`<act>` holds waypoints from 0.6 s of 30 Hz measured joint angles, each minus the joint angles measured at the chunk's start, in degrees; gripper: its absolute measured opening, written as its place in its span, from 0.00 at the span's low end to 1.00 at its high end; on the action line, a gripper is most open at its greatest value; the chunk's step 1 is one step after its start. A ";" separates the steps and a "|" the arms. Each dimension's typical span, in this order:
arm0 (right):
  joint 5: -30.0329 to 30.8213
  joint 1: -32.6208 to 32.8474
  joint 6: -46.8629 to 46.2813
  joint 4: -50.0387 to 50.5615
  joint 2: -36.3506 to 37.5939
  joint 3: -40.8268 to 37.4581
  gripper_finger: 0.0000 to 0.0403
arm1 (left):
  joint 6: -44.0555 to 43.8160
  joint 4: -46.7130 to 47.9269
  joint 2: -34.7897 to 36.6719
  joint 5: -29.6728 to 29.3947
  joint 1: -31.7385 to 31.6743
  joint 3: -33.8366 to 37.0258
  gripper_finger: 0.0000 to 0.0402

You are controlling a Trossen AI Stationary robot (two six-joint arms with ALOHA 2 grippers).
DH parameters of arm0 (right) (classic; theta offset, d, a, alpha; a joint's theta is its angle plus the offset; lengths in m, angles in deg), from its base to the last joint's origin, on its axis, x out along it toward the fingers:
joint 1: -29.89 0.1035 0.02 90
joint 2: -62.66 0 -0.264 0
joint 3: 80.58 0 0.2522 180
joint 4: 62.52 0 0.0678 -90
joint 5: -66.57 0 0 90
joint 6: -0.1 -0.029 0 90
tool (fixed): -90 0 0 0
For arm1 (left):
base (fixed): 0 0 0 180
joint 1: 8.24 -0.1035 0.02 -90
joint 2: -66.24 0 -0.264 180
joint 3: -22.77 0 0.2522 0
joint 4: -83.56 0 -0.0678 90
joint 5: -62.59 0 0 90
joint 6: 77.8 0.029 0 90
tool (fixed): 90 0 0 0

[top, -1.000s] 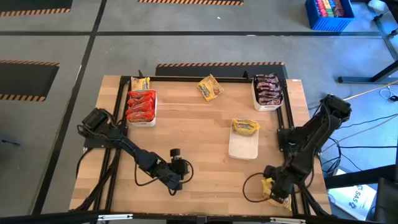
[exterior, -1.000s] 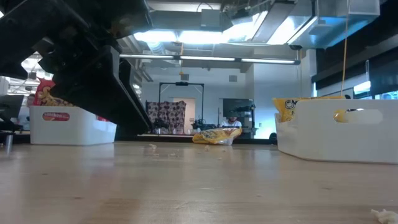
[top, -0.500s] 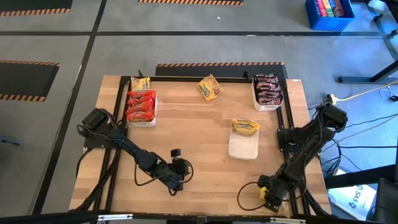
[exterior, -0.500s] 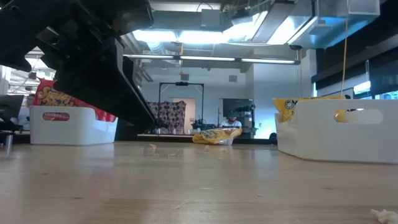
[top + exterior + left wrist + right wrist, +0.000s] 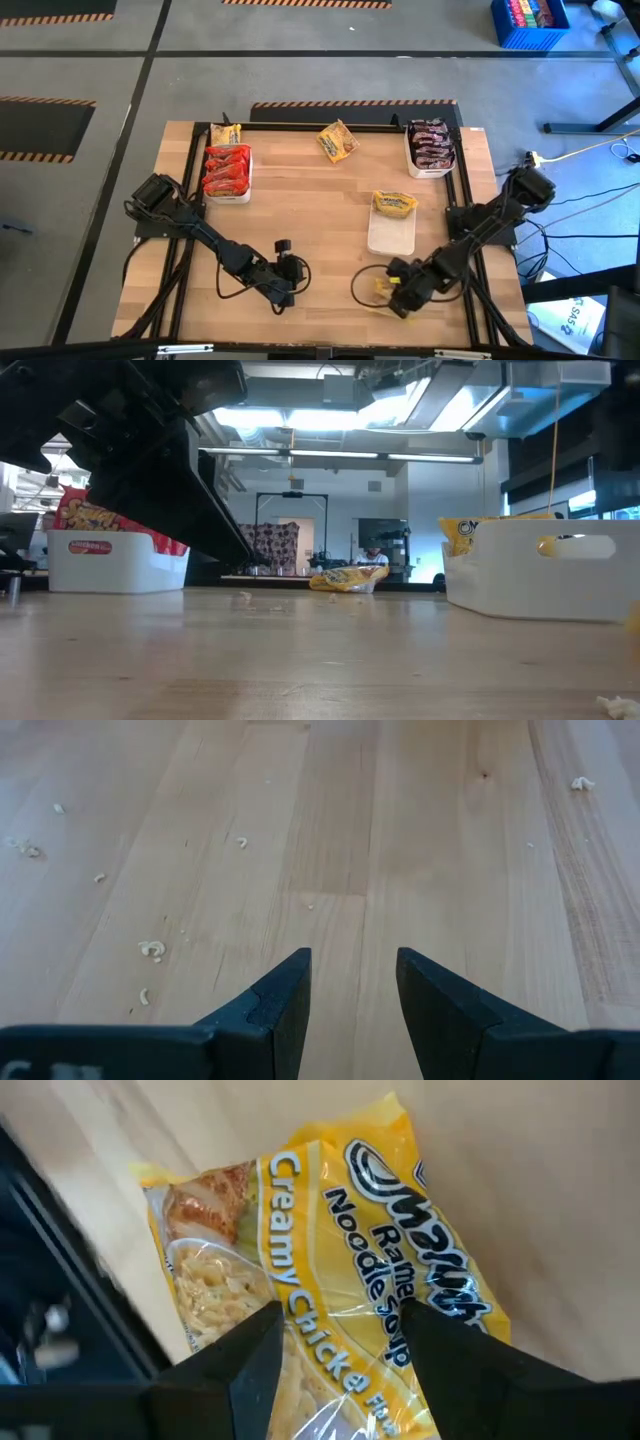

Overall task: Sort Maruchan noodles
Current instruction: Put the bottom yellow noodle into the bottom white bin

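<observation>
Yellow packet: a crinkly Creamy Chicken ramen packet (image 5: 330, 1270) sits between the right gripper's (image 5: 398, 291) fingers, clenched on it near the table's (image 5: 320, 200) front edge, just in front of the middle white tray (image 5: 391, 232).
Left gripper: the left gripper (image 5: 352, 988) rests low over bare wood at the table's front left, jaws parted with nothing between them.
Red packets: the red-orange packets (image 5: 227, 170) fill the left white tray (image 5: 245, 190) at the back left.
Dark packets: the brown-black packets (image 5: 431, 143) lie in the right white tray (image 5: 430, 172) at the back right.
Other yellows: 1 yellow packet (image 5: 394, 204) rests on the far end of the middle tray; 1 loose packet (image 5: 338, 140) lies near the back edge; 1 more (image 5: 225, 133) sits behind the left tray.
Handling: likely light, with slick film that slides and a brittle noodle block inside; crumbs (image 5: 150, 949) on the wood suggest it breaks under a hard squeeze.
Where to hold: across the flat block near its middle, as now; a pinch at the sealed end looks likelier to slip.
</observation>
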 joint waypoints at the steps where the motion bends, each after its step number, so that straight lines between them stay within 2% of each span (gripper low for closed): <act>1: 1.26 -0.51 1.11 -1.28 -0.49 0.00 0.52 | 0.00 0.00 0.00 0.00 0.00 0.00 0.36; 9: 13.70 -3.00 9.85 -15.26 -4.21 -0.24 0.52 | 0.00 -0.74 0.00 -0.02 -0.04 0.00 0.36; 14: 17.72 -4.80 17.30 -24.60 -7.07 -0.39 0.52 | -0.31 -3.23 0.00 -0.13 -0.06 0.00 0.36; 18: 17.42 -6.92 23.76 -29.22 -8.73 -0.01 0.52 | -0.32 -5.99 0.00 -0.12 -0.09 0.01 0.36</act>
